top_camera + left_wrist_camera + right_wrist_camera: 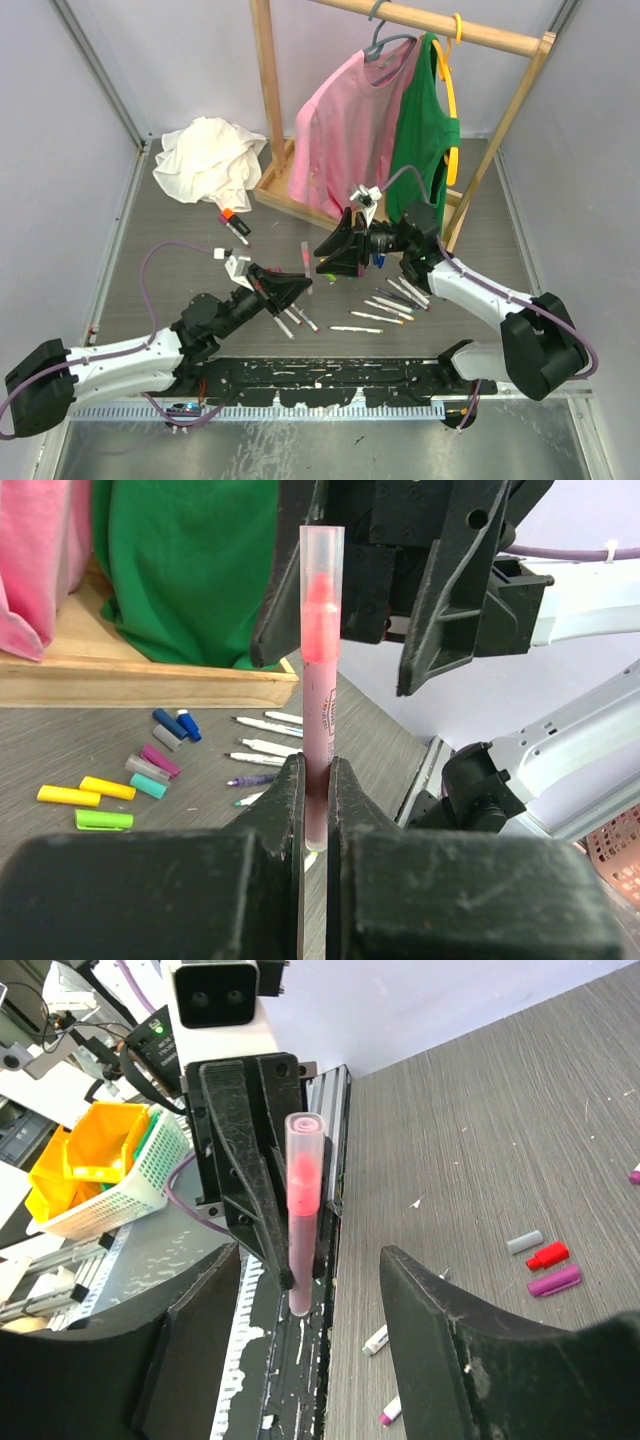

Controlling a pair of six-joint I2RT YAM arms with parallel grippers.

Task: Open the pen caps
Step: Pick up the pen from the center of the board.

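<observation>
On the far left of the table [150, 290], note the crumpled white cloth [210, 160]. The black marker [235, 224] with the orange end lies just beside its near edge.

Left of centre, the left gripper [315, 780] has its jaws pressed onto the barrel of the pink pen [320, 700] and pinches it low down. In the left wrist view the pen stands upright. The translucent cap [322, 565] is seated on the pen's free end, with the pink tip visible inside it.

Directly opposite, the right gripper [310, 1255] faces the capped end. Its jaws are spread wide, one to either side of the pen, and neither touches it.

On the table beyond and to the right, the loose caps [148, 786] lie scattered in yellow, green, teal, grey, purple and blue. The slim pens [385, 305] lie just right of them.

At the back, a pink shirt [345, 130] and a green garment [425, 120] hang from the wooden rack [268, 90].
</observation>
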